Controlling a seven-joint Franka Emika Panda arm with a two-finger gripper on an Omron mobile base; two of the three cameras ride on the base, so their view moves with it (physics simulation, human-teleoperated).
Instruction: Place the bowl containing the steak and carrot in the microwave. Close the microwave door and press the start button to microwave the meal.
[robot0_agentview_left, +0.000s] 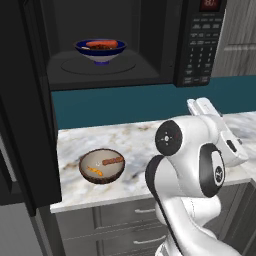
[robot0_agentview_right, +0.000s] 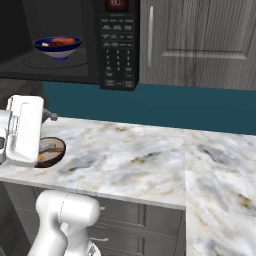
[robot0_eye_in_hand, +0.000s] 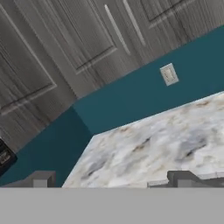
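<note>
Bowl (robot0_agentview_left: 100, 50): sits on the turntable inside the microwave (robot0_agentview_left: 150, 70), up and left of the gripper (robot0_eye_in_hand: 111, 180), carrot (robot0_agentview_left: 102, 44) and steak (robot0_agentview_left: 102, 47) in it.
Gripper: fingertips (robot0_eye_in_hand: 41, 179) spread wide, nothing between them, aimed at bare counter (robot0_eye_in_hand: 148, 144).
Step in hand: closing the microwave door (robot0_agentview_left: 22, 105), which stands open far left.
Doing it well: swing round behind the door's outer edge, push steadily, clear the brown bowl (robot0_agentview_left: 102, 165).

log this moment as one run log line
bowl: in microwave, on turntable | microwave door: open | gripper: open, empty, over counter | start: not pressed
</note>
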